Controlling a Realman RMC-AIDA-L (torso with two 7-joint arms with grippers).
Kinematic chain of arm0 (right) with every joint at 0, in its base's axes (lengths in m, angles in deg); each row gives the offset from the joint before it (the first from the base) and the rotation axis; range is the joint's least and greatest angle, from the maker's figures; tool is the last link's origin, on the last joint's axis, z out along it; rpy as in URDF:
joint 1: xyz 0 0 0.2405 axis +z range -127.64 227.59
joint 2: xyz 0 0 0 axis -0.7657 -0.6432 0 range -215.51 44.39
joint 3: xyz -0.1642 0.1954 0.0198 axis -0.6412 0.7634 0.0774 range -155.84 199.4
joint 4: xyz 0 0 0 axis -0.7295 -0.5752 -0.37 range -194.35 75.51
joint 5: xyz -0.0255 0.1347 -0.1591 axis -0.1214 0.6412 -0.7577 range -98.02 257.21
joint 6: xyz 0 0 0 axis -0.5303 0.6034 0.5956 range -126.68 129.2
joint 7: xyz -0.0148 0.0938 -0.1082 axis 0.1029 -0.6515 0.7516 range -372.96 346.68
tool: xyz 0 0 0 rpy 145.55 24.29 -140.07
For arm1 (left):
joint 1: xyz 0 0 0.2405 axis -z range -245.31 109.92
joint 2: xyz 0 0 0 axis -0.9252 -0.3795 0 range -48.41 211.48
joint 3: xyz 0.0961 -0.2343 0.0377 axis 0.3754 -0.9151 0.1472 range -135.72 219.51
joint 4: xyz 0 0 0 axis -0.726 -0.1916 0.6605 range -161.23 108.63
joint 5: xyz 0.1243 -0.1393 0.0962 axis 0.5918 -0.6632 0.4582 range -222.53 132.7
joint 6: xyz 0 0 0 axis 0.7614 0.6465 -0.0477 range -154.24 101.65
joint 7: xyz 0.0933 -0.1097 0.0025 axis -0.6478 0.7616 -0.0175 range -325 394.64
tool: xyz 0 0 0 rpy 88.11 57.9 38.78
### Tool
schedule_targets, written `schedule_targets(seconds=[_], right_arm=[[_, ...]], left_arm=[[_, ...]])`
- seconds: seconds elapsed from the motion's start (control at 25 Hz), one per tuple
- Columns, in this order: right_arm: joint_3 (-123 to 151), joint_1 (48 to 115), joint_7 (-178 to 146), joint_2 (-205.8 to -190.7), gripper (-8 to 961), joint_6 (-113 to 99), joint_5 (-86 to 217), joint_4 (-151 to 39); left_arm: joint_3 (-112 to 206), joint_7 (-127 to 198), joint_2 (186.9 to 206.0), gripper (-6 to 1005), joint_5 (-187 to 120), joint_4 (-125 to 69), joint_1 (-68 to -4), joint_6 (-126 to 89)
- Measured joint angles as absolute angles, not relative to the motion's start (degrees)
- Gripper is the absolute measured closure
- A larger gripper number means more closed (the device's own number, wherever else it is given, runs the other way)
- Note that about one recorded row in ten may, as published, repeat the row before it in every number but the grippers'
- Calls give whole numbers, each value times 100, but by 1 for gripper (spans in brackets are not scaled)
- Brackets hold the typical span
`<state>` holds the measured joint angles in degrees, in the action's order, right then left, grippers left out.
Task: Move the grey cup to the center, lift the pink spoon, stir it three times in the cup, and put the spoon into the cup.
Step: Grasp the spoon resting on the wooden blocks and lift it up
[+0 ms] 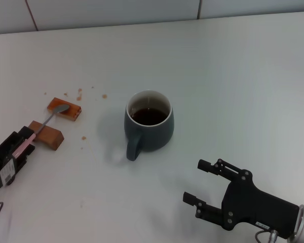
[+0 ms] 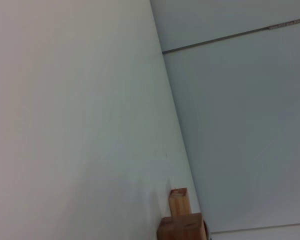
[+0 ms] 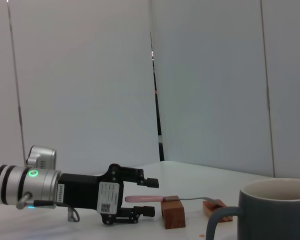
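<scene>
Cup [image 1: 149, 126] sits mid-surface, handle toward robot. Spoon [image 1: 40, 127] bridges two blocks [image 1: 46, 135], keeping the handle raised for pickup. L gripper [image 1: 21, 147]: fingers spread, handle end between them, no contact seen. R gripper [image 1: 198, 181]: fingers spread, empty, parked near cup.

Our left gripper [image 1: 24, 143] lies low at the near left, its fingers [image 3: 145, 197] apart, one above and one below a thin handle, without pressing it. Our right gripper [image 1: 198, 182] hovers at the near right, jaws spread wide and empty, pointing toward the middle.
</scene>
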<state>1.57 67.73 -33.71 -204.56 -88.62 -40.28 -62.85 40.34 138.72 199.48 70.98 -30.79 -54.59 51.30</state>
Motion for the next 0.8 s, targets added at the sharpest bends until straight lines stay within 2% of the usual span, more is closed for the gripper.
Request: schedule_targets(seconds=[0.32, 0.8], right_arm=[[157, 6772, -3371, -20456, 199, -8862, -4028, -6285], [156, 6773, -3371, -20456, 199, -8846, -4028, -6285]], left_arm=[[4074, 13953, 19951, 450, 7121, -3055, -5464, 5144], [4076, 13985, 19952, 461, 7127, -3079, -5437, 5311]])
